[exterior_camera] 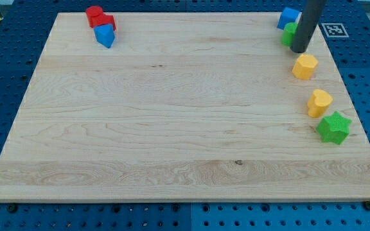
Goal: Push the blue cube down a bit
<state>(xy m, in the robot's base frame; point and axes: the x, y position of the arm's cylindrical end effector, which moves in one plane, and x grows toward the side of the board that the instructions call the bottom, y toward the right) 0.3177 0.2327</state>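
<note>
Wooden counter fills the view on a blue pegboard base. My rod comes in from the view's top right; my tip rests just below the blue cube, against a green block that the rod partly hides (shape unclear). No jaws on this tool, so nothing to hold apart or together. Green star at the right edge, yellow heart-like block just above it, yellow hexagon just under my tip. Top left: two red blocks and a blue one, clustered.
</note>
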